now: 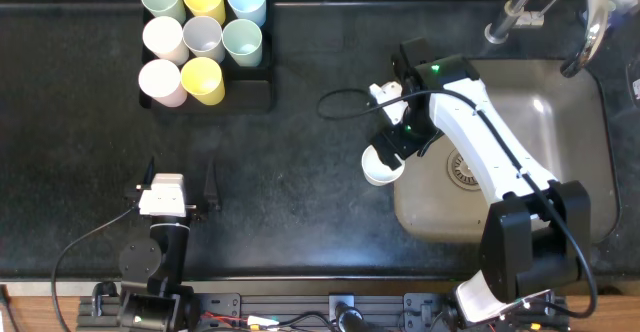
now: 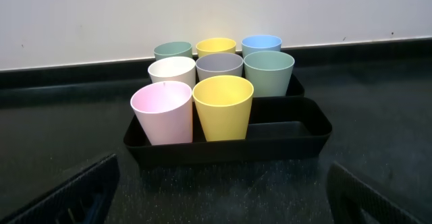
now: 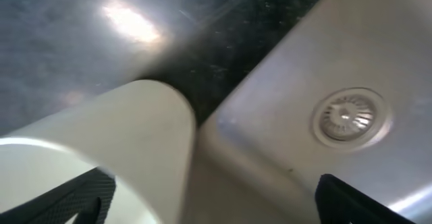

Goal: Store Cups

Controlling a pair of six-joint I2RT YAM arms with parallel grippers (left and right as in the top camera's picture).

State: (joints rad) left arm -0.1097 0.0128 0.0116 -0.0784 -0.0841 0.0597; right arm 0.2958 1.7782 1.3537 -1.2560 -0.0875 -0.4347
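Bench (image 1: 300,222) of dark speckled stone runs across the whole scene. Nearest the arm bases, the left gripper (image 1: 180,179) sits low over the bench on its own side. Its fingers (image 2: 67,193) are spread wide with nothing between them, and it faces the tray (image 2: 297,140) well ahead of it.

Farther in and across to the right, the right gripper (image 1: 396,144) hangs at the left rim of the sink (image 1: 570,112), tilted down over a loose white cup (image 1: 381,167). In the right wrist view its two fingers stand wide apart. The cup lies close by one of them, over the bench just beside the sink's corner. I cannot tell whether that finger touches it. The drain (image 3: 349,115) shows in the steel basin beyond.

Farthest on the left, the black tray holds eight upright cups, mouths up. The front row has a pink cup (image 2: 162,113) and a yellow cup (image 2: 223,106) touching side by side, and the compartment to their right shows bare black floor. The middle row has a white tray cup (image 2: 172,70), a grey cup (image 2: 219,65) and a green cup (image 2: 268,69). The back row has a pale green cup (image 2: 173,50), a second yellow cup (image 2: 216,46) and a blue cup (image 2: 261,43), in front of the light wall (image 2: 216,8). At the far right, a tap (image 1: 515,12) stands behind the sink.
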